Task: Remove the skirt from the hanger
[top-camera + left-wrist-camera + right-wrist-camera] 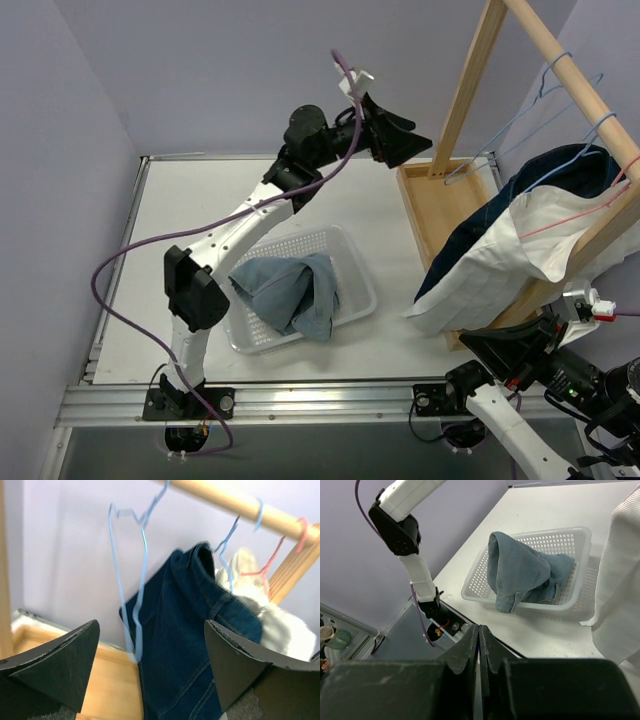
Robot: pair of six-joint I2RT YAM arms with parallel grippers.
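A dark blue denim skirt [500, 215] hangs on a blue wire hanger [600, 125] from the wooden rod [570, 75] of the rack at the right. In the left wrist view the skirt [185, 645] hangs straight ahead, between my open fingers but apart from them. My left gripper [415, 150] is raised at the back beside the rack's upright. It is open and empty [151, 630]. My right gripper [470, 340] is raised at the near right, in front of the hanging clothes, shut on nothing [478, 630].
An empty blue hanger [132, 580] hangs left of the skirt. A white garment [510, 265] on a pink hanger [270, 565] hangs right of it. The rack's wooden base tray [425, 200] lies below. A white basket [355, 265] mid-table holds a light blue denim garment [290, 290].
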